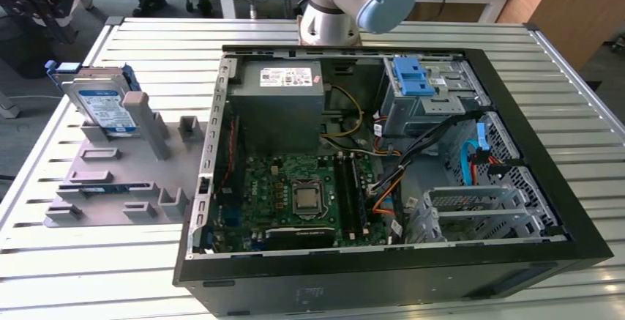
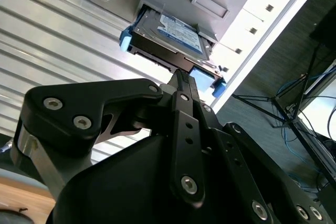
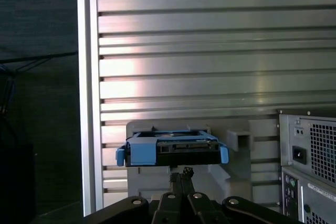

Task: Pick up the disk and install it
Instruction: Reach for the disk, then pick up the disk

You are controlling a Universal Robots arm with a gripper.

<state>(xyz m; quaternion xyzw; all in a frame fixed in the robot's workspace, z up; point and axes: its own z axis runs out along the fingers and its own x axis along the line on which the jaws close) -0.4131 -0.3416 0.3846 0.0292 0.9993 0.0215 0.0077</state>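
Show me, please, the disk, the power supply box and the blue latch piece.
disk (image 1: 104, 108): exterior view, its white-and-blue label.
power supply box (image 1: 283, 118): exterior view, its grey face.
blue latch piece (image 1: 413, 78): exterior view, its middle.

Bright, even overhead light fills the exterior view. The slatted metal table (image 1: 98, 276) gleams pale with only soft shadows, while the inside of the open computer case (image 1: 391, 291) stays dimmer. In the first wrist view, pinkish-white glare streaks the slats beyond the gripper (image 3: 184, 172), and the floor (image 3: 37, 103) beside the table is almost black. In the second wrist view the gripper's black body, close to the lens, looks soft and underexposed. The disk (image 2: 173, 32) just ahead of its tip is clearly lit.
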